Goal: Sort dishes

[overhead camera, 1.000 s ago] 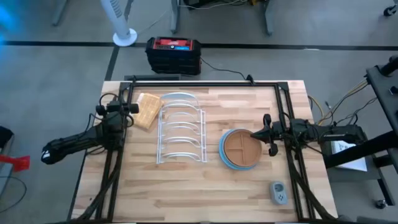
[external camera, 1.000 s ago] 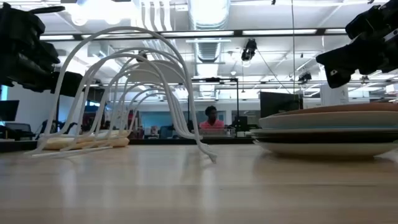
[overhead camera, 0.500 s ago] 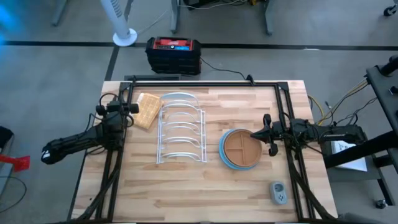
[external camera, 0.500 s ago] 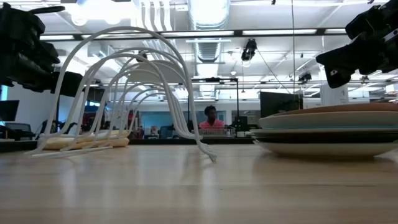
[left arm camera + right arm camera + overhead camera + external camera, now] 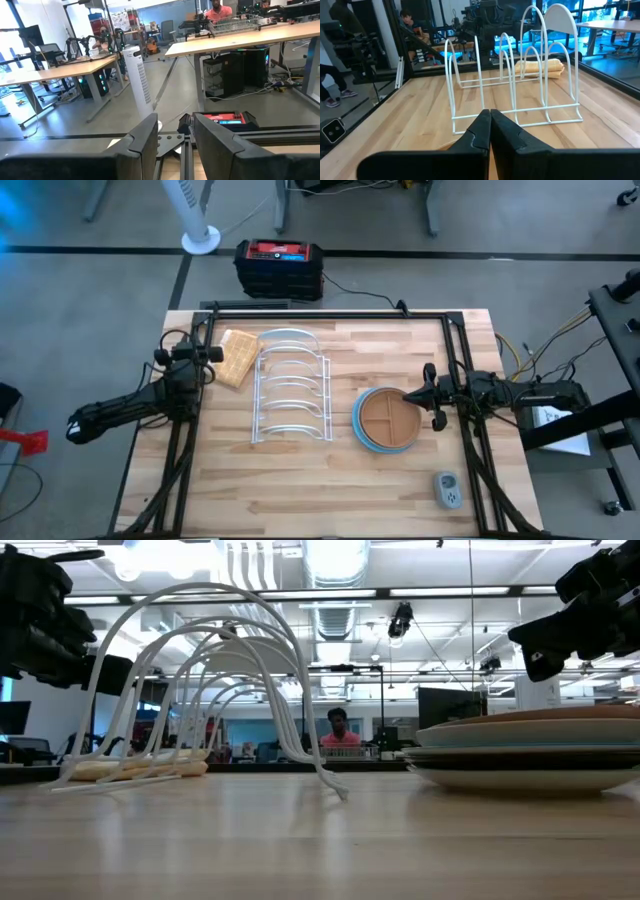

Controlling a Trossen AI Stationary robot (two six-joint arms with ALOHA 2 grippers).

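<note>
The dishes lie stacked at four o'clock on the table, wooden plate on top. The right gripper hovers at their two o'clock rim, fingers pressed together. If they remain so, they may push the stack instead of gripping. The left gripper, fingers slightly spread, waits at nine o'clock.

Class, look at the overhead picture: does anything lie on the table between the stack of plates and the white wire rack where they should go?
Nothing visible does. Bare wood separates the stack of plates from the white wire rack beside it. The tan block lies on the rack's far side. The right gripper, shut, hovers at the stack's edge.
</note>
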